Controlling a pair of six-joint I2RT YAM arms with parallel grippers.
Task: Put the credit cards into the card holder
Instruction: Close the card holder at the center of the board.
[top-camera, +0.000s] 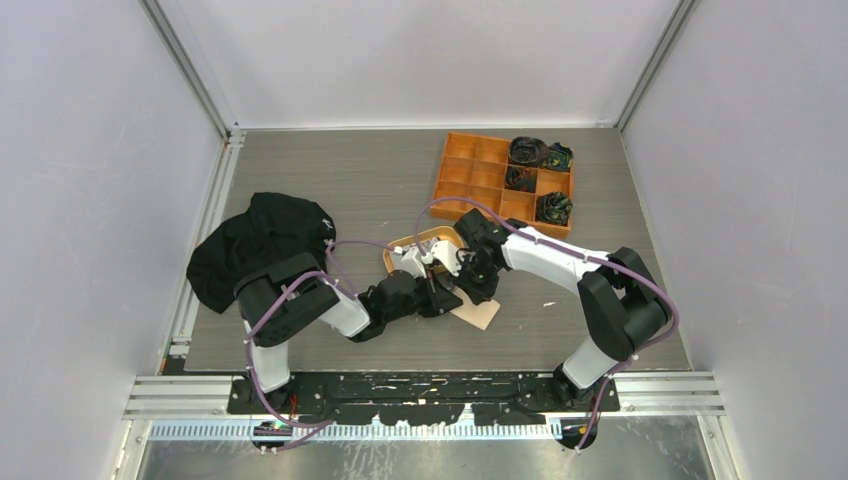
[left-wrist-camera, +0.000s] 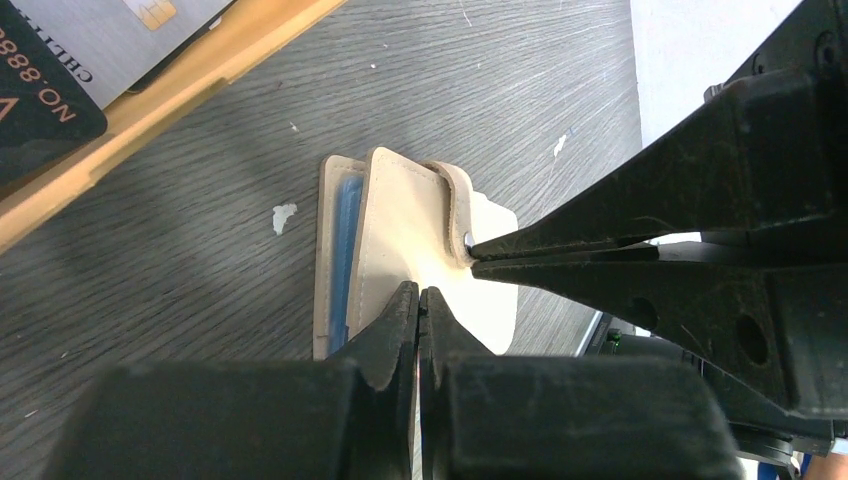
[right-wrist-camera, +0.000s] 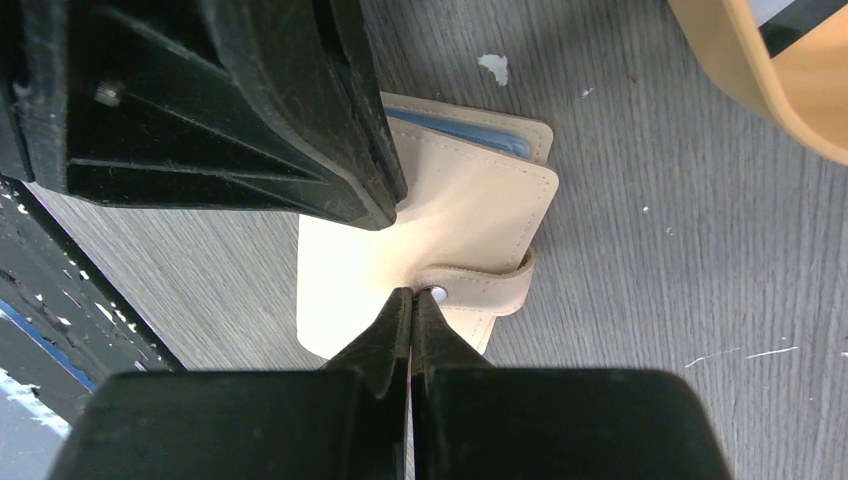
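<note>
Card holder lies flat on the grey counter, near the middle and just on the near side of the oval tan tray, apart from it. The holder is folded, its beige leaves slightly fanned. The blue card sits between two leaves, only its long edge showing. The snap tab wraps round one edge and lies over the top leaf, with its metal stud visible. Both arms meet over the holder. Left jaws are pressed together, tips down on the top leaf near its edge, nothing between them. Right jaws are likewise pressed together, their tips right at the stud on the tab; whether they touch it or sit just beside it is unclear. The light grey card and the dark card lie in the tray, the dark one partly overlapping the grey one. At the far right of the counter is an orange compartment box with dark bundled items in several cells. A black cloth is heaped at the left edge.
</note>
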